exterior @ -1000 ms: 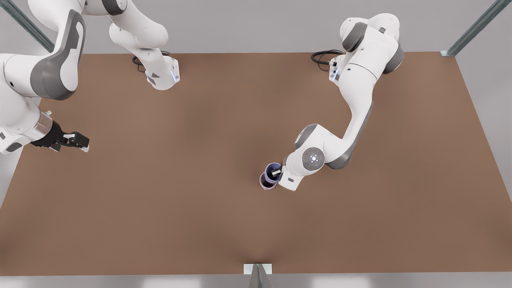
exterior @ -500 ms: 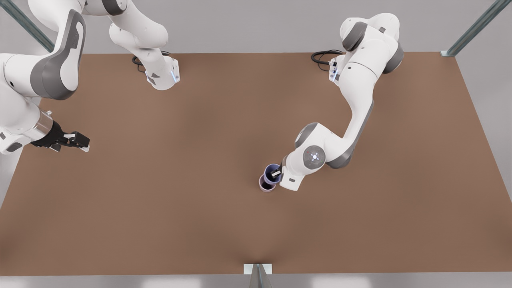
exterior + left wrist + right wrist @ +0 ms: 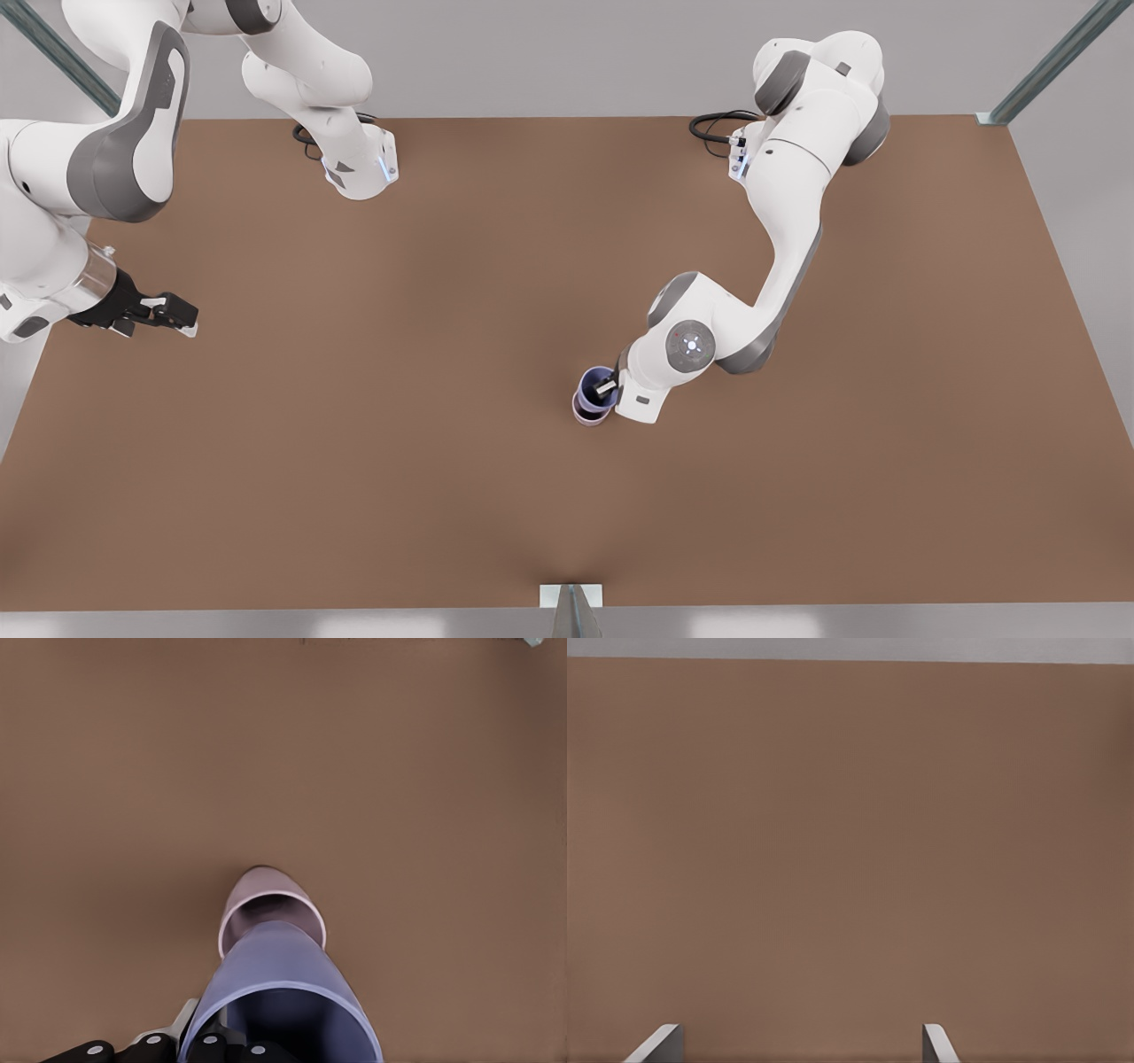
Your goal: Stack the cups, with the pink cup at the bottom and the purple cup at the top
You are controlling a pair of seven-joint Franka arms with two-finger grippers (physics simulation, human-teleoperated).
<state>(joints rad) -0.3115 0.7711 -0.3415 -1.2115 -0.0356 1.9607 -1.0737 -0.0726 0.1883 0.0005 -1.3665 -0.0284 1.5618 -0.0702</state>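
Purple cup [image 3: 594, 386] slid over pink cup [image 3: 589, 411], lower middle. Left gripper [image 3: 609, 386] holds its rim. I let go soon. Right gripper [image 3: 182, 316] waits wide, far left.

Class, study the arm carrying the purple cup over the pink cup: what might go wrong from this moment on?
1. The left hand grips the purple cup by one wall, so the cup may tilt on release.
2. In the left wrist view the purple cup sits off-centre over the pink cup; its base might catch the rim and tip it.
The right hand waits, open, far away.
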